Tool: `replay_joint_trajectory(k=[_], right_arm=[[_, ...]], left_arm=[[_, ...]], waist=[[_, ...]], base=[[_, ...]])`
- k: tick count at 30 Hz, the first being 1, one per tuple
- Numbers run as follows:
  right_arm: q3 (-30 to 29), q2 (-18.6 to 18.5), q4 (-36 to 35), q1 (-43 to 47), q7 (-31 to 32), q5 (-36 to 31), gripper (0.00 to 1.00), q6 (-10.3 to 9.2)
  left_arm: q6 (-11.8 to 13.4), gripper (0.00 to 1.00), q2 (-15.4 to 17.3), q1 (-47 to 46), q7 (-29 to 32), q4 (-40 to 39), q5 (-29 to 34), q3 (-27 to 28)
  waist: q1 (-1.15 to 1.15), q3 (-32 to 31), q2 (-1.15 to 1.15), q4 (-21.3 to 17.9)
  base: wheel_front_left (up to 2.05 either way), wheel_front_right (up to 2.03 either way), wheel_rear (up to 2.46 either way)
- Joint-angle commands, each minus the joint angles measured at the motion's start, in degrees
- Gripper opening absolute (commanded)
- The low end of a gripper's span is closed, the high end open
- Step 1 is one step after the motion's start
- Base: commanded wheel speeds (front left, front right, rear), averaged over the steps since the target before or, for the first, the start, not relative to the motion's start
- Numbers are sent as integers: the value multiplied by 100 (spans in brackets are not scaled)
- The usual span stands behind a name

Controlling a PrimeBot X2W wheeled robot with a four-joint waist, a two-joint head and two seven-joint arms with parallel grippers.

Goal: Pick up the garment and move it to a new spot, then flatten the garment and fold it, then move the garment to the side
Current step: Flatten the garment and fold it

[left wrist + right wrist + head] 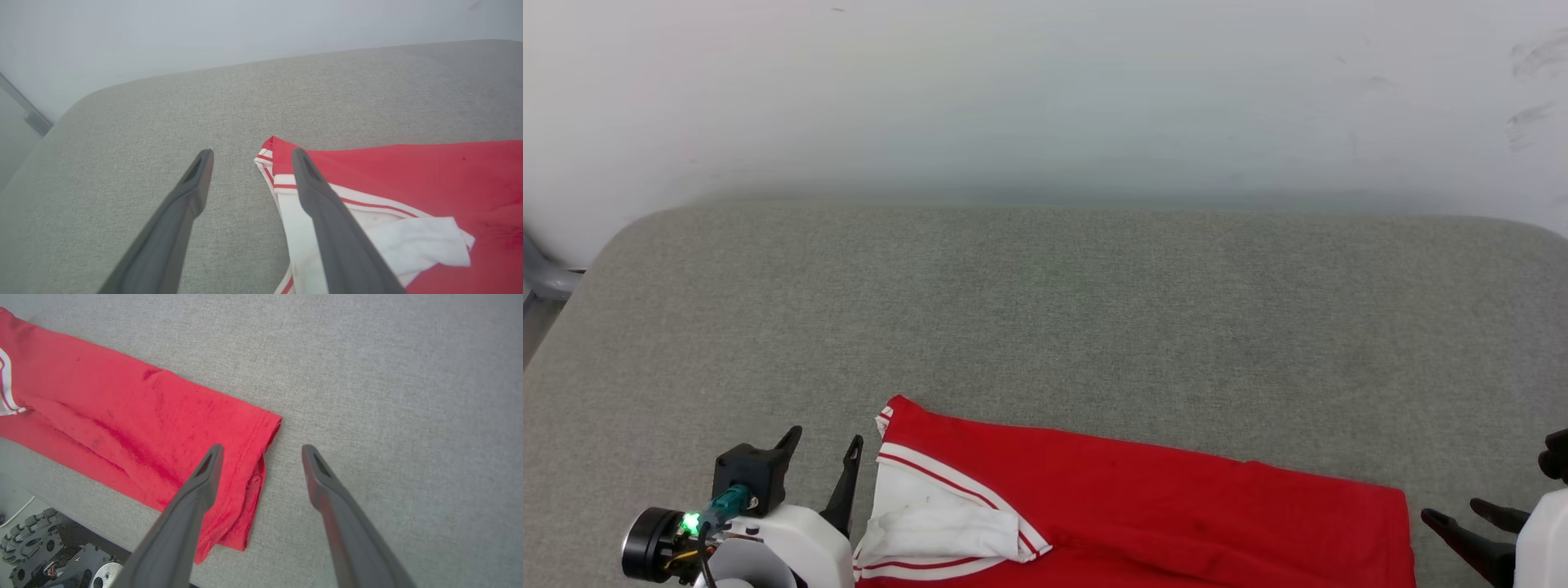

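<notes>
**Head view.** The left claw (823,441) stands wide open with nothing in it. The garment (1143,506) lies just to its right, folded into a long red band. The end nearest this claw is a white sleeve with red-striped trim, and the cloth facing up is plain red. The right claw (1454,510) is also spread and empty, just beyond the band's far end. A grey woven surface (1045,310) runs ahead of both claws to a pale, scuffed wall (1045,82).

**Left wrist view.** The left claw (252,157) is splayed. One finger is over bare grey fabric and the other crosses the garment's (429,179) white sleeve; I cannot tell whether it touches.

**Right wrist view.** The right claw (262,451) gapes open. The stitched hem end of the garment (122,408) lies behind one finger and reaches into the gap. The other finger is over bare fabric. The robot's wheeled base (36,547) shows past the surface's edge.
</notes>
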Motion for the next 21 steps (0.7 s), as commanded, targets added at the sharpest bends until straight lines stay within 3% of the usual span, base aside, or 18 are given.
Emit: replay_joint_trajectory(k=[1, 6, 11, 12, 14, 21], right_arm=[[-50, -45, -3, 84, 169, 208, 100, -4], [-100, -95, 107, 138, 541, 575, 100, -5], [-64, 47, 371, 115, 692, 732, 100, -5], [-14, 151, 550, 32, 727, 785, 100, -5], [47, 217, 668, -20, 751, 832, 100, -5], [412, 511, 942, -176, 654, 998, 100, -5]], left_arm=[[110, 100, -84, 151, -36, -22, 156, 118], [326, 100, -359, 442, -46, -204, 853, 831], [349, 100, -693, 815, -48, -343, 1572, 1514], [399, 100, -905, 1039, -49, -406, 2029, 1905], [432, 100, -1072, 1196, -48, -464, 2314, 2157], [104, 100, -1622, 1688, -49, -588, 3040, 2833]], waist=[[0, 8, 0, 38], [0, 104, 0, 184], [0, 245, 0, 326], [0, 340, 0, 401], [0, 407, 0, 445], [0, 566, 0, 551]], base=[[0, 0, 0], [0, 0, 0], [0, 0, 0], [0, 0, 0], [0, 0, 0], [0, 0, 0]])
